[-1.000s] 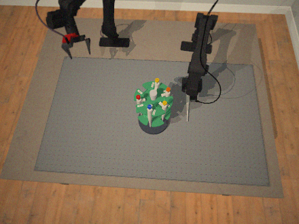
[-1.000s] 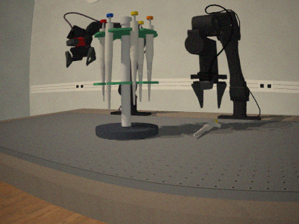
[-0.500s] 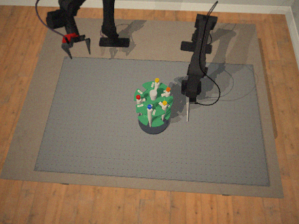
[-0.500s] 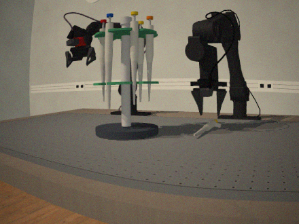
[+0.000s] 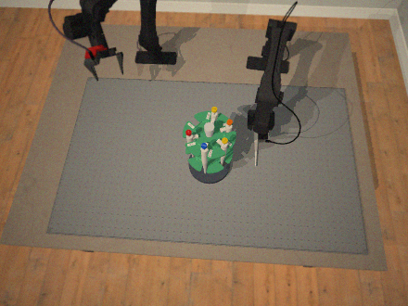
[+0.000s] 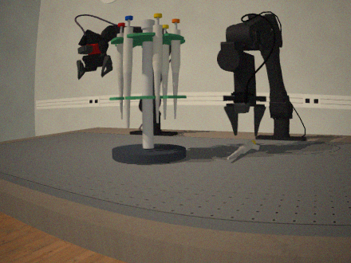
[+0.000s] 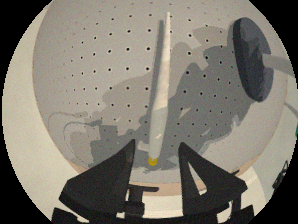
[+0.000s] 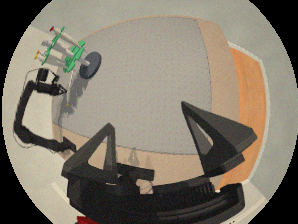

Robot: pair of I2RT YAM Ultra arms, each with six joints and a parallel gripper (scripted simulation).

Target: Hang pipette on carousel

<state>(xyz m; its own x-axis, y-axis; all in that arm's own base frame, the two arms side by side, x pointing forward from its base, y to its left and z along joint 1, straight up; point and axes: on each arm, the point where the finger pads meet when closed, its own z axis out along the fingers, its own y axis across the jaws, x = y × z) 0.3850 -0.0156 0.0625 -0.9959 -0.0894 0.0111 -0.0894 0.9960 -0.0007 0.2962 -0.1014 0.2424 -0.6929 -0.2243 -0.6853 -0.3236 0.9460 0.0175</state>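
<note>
Below, slender yellow-topped pipette point(image 5: 256, 150) point(image 6: 242, 150) point(image 7: 160, 97).

Left gripper point(image 5: 262, 135) point(image 6: 246, 135) point(image 7: 157, 144) point(image 8: 61, 85): lower than one second ago, most of the drop made in the first half second, only slightly since | fingertips point(image 6: 235, 133): now nearer the pipette point(image 5: 256, 150) point(image 6: 240, 151) point(image 7: 160, 100) point(image 8: 69, 90) and bench point(image 5: 139, 195) point(image 6: 207, 183) point(image 7: 110, 60) point(image 8: 150, 75), still above both | left wrist: lowered with the gripper in the exterior view
</note>
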